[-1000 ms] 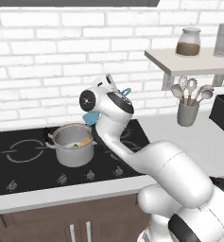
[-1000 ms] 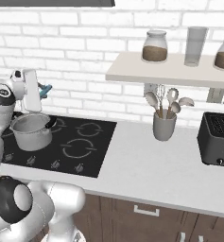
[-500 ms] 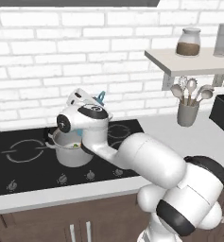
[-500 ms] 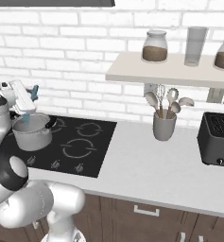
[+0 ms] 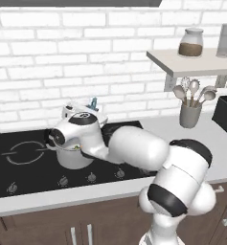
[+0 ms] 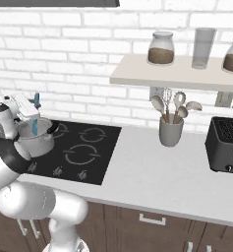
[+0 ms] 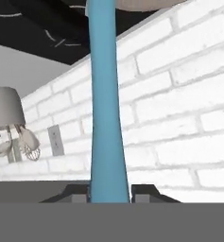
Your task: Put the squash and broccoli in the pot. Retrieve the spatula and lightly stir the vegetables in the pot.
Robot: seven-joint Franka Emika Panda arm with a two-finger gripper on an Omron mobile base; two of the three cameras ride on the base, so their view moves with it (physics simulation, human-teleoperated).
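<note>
Over the left half of the left base view, the gripper [image 5: 84, 111] hangs just above the pot [image 5: 73, 157], its 2 fingers clamped on the spatula [image 5: 93, 102], whose teal tip pokes up above the hand. At the left edge of the right base view the gripper [image 6: 33, 114] sits over the pot [image 6: 38, 141], and the spatula [image 6: 35, 126] runs from above the hand down into the pot's mouth. Along the middle of the hand view the spatula [image 7: 104, 108] rises as a long blue shaft from between the 2 dark fingertips [image 7: 146, 192] at the bottom, reaching the pot's pale rim at the upper edge. The pot stands on the black cooktop [image 6: 91, 152]. Its contents cannot be made out.
</note>
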